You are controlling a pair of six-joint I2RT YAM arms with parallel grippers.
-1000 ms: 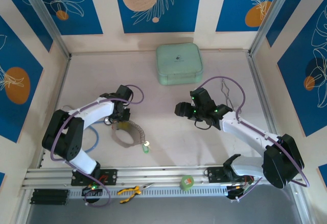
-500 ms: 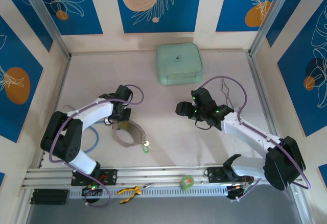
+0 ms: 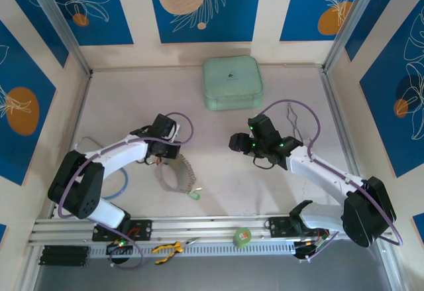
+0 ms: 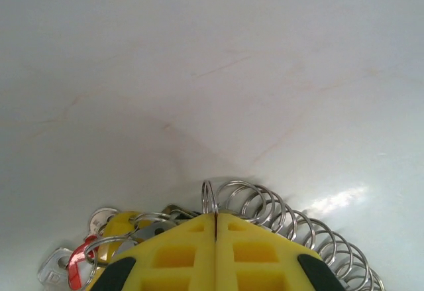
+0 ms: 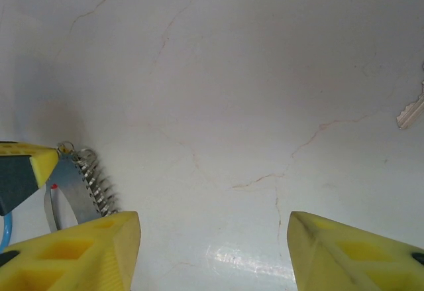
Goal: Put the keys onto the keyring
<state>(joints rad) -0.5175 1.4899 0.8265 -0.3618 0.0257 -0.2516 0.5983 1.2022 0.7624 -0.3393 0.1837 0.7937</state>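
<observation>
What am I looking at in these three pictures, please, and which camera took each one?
These are two robot arms bolted at the near edge of a table. The overhead picture shows both; the other two come from cameras on each wrist, looking past yellow fingers. The left gripper is shut on a coiled keyring, with keys bunched beside it. The right gripper is open, holding nothing. A mint case sits at the back.

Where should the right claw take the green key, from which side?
Pinch the green key by its head from above with the right claw; it lies flat on the table beside the keyring's near end, so a side approach looks poor.
</observation>
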